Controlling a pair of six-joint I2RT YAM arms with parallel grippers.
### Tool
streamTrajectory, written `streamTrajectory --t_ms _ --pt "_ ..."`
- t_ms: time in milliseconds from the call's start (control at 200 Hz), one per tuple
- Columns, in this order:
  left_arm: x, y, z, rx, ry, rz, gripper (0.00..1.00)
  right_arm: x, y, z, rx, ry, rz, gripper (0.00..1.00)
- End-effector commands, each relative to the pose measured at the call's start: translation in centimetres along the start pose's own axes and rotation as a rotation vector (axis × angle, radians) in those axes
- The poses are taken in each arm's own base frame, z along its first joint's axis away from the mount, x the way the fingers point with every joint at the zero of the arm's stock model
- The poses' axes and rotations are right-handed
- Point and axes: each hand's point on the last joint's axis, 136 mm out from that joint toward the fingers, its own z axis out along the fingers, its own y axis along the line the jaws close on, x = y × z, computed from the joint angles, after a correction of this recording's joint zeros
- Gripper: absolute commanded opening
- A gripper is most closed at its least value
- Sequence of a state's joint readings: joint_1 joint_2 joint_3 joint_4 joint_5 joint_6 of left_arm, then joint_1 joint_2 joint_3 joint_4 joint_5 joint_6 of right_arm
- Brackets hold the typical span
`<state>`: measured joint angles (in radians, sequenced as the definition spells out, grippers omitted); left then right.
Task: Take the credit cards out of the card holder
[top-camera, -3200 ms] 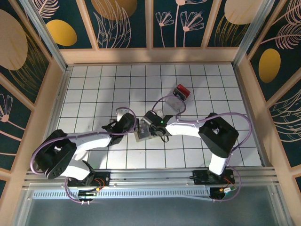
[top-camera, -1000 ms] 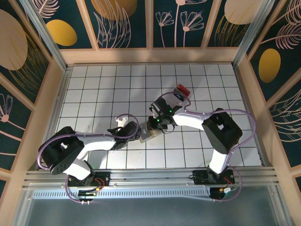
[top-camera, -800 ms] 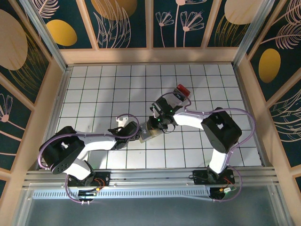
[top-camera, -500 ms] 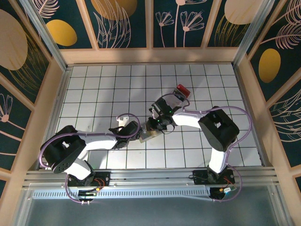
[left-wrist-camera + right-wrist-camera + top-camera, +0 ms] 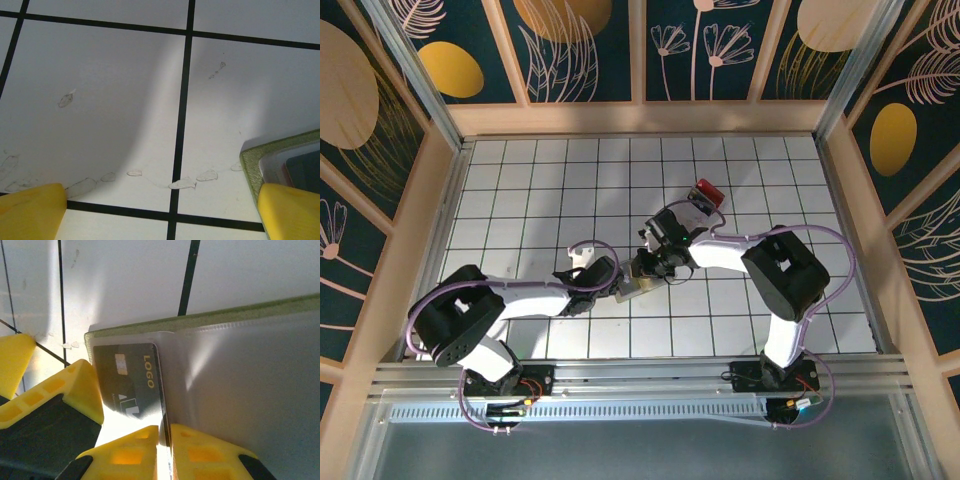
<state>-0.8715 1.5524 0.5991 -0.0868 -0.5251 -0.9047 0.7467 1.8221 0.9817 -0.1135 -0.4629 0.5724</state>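
At table centre, top view: card holder (image 5: 633,289) lies open between both grippers. Left wrist view: left gripper (image 5: 160,201) gapes wide and empty, one finger at the holder's corner; best pressed down there as an anchor. Right wrist view: right gripper (image 5: 165,447) is nearly shut over the dark card's edge; pinch it and draw it flat along the sleeve.

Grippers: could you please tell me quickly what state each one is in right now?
Left gripper: open wide, holding nothing.
Right gripper: jaws nearly shut over the edge of the dark card at the card holder corner, holding nothing.
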Motion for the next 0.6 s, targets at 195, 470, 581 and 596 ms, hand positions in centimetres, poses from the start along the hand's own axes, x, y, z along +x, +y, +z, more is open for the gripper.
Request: streamTrajectory --t_ms 195,470,581,596 --pt "1.2 1.4 1.0 -0.090 0.048 0.036 0.99 0.1 3.4 -1.0 -0.205 0.000 0.031 0.13" --pt "1.2 1.6 0.8 -0.091 0.049 0.035 0.99 0.0 3.1 -1.5 -0.234 -0.015 0.072 0.14" --pt "1.3 1.8 0.8 -0.092 0.049 0.033 0.99 -0.1 3.2 -1.7 -0.239 -0.019 0.073 0.16" --pt "1.3 1.7 0.7 -0.091 0.049 0.034 0.99 -0.2 3.2 -1.7 -0.238 -0.020 0.073 0.16"
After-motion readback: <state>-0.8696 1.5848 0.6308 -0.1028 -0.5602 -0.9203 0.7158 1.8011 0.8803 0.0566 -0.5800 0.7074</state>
